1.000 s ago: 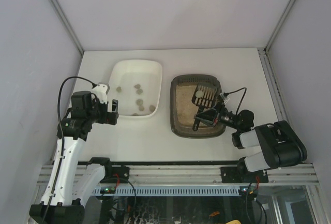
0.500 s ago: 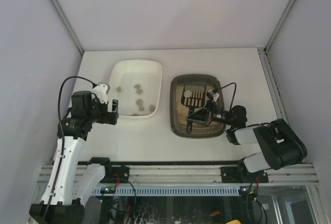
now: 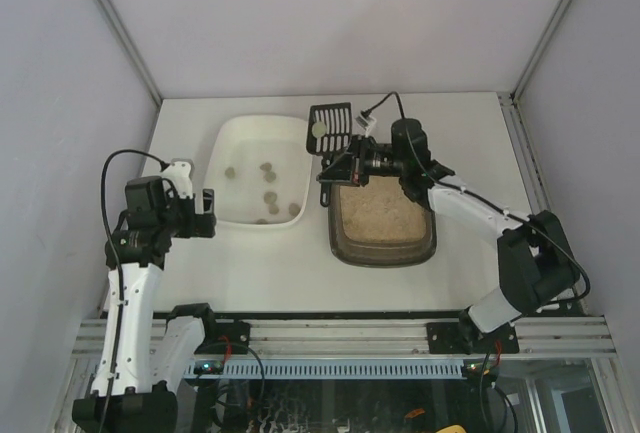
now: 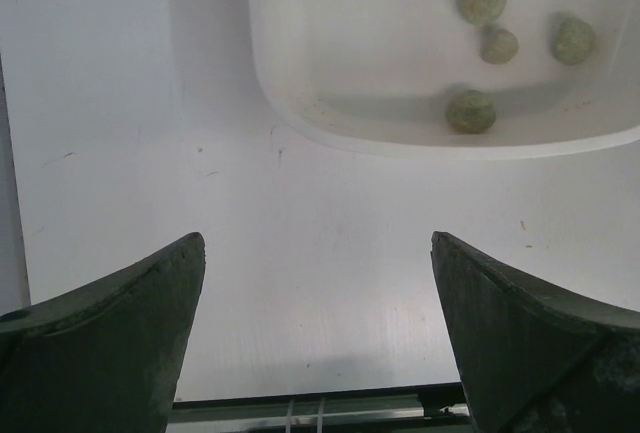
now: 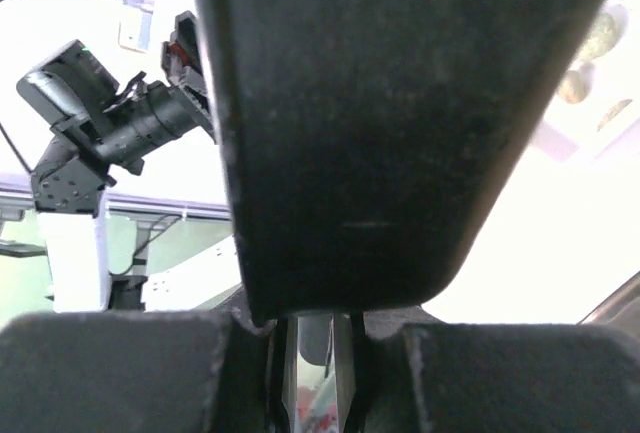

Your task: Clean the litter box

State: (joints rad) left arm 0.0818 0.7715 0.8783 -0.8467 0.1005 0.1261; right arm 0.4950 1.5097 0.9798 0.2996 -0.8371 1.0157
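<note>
The litter box (image 3: pixel 345 243), a dark tray of beige litter, sits right of centre. My right gripper (image 3: pixel 337 166) is shut on the handle of a black slotted scoop (image 3: pixel 334 116), held raised above the gap between the litter box's far left corner and the white tray (image 3: pixel 225 133). One greenish clump (image 3: pixel 319 129) lies on the scoop. In the right wrist view the scoop's dark underside (image 5: pixel 400 103) fills the frame above my right gripper (image 5: pixel 315 353). My left gripper (image 3: pixel 203 215) is open and empty by the white tray's front left; in the left wrist view (image 4: pixel 318 243) it hovers over bare table.
The white tray holds several greenish clumps (image 3: pixel 268 181), also seen in the left wrist view (image 4: pixel 470 110). White walls enclose the table on three sides. A metal rail (image 3: pixel 340 338) runs along the near edge. The left arm (image 5: pixel 110 133) shows in the right wrist view.
My right arm lifted the scoop out of the litter box and swung it back and left to the white tray's right rim, carrying a clump. My left arm shifted slightly left.
</note>
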